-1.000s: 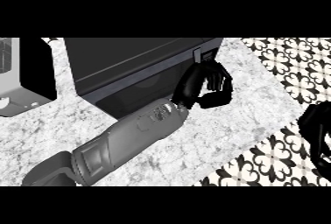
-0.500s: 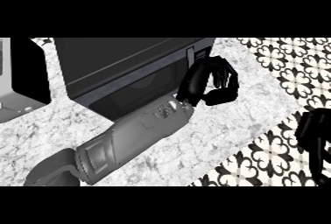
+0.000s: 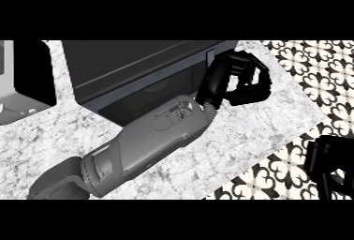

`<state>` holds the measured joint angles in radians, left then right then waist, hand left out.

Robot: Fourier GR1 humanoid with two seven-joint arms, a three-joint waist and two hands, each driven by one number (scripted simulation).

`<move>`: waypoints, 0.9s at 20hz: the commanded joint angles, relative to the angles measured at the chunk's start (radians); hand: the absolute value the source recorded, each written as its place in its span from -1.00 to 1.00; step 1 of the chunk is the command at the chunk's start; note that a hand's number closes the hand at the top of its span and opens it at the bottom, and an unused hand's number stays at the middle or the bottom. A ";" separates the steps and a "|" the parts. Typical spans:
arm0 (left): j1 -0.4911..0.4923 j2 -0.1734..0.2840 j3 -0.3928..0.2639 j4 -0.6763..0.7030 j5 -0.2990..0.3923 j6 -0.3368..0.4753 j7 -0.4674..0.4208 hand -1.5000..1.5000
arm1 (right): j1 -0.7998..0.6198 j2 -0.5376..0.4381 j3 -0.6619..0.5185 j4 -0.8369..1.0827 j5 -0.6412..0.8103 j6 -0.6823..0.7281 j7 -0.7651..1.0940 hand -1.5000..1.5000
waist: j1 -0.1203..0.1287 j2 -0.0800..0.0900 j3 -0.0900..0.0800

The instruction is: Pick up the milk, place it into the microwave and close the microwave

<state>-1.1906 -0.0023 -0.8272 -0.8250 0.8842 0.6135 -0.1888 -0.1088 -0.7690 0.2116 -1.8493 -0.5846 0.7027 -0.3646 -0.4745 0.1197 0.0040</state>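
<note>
Since half a second ago my view has slid a little, so the black box-shaped microwave [image 3: 138, 65] sits more to the right in the frame and my left hand [image 3: 235, 84] shows further along its right front corner. That hand's fingers are curled, black against the microwave's dark edge, and I cannot make out anything held inside them. The milk carton is nowhere to be seen: I judge it is either already inside the microwave or hidden, but I cannot tell which. My left hand lies just beside the microwave's right corner, touching or nearly so, with my forearm slanting up across the white-and-grey marbled counter [image 3: 41, 140]. My right hand [image 3: 330, 161] hangs low at the right edge, well apart, its fingers unclear. So the left is the nearer one for closing.
</note>
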 commanded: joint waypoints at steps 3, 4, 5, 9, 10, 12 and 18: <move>0.110 0.002 0.166 0.036 0.188 -0.009 -0.021 1.00 | 0.056 0.011 0.050 -0.043 -0.011 0.024 0.001 1.00 | 0.066 0.005 -0.009; 0.128 0.002 0.171 0.035 0.210 -0.029 -0.031 1.00 | 0.071 0.023 0.063 -0.056 -0.014 0.016 0.003 1.00 | 0.077 0.005 -0.009; 0.133 0.002 0.171 0.040 0.224 -0.046 -0.037 1.00 | 0.077 0.023 0.066 -0.070 -0.010 0.009 0.008 1.00 | 0.074 0.006 -0.009; 0.180 0.002 0.184 0.048 0.277 -0.104 -0.076 1.00 | 0.120 0.042 0.084 -0.108 -0.007 -0.014 0.009 1.00 | 0.096 -0.005 -0.007; 0.194 0.002 0.178 0.054 0.289 -0.116 -0.083 1.00 | 0.130 0.050 0.083 -0.118 -0.009 -0.024 0.006 1.00 | 0.093 -0.006 -0.006; 0.211 0.002 0.185 0.061 0.301 -0.151 -0.108 1.00 | 0.152 0.058 0.092 -0.139 0.003 -0.041 0.010 1.00 | 0.103 -0.008 -0.006; 0.238 0.016 0.168 0.104 0.328 -0.248 -0.140 1.00 | 0.212 0.081 0.123 -0.206 0.029 -0.075 0.013 1.00 | 0.128 -0.010 -0.008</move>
<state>-1.0956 -0.0016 -0.7188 -0.8651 1.1616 0.3633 -0.3041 0.0710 -0.7029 0.3189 -2.0172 -0.5703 0.6477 -0.3508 -0.3793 0.0900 0.0049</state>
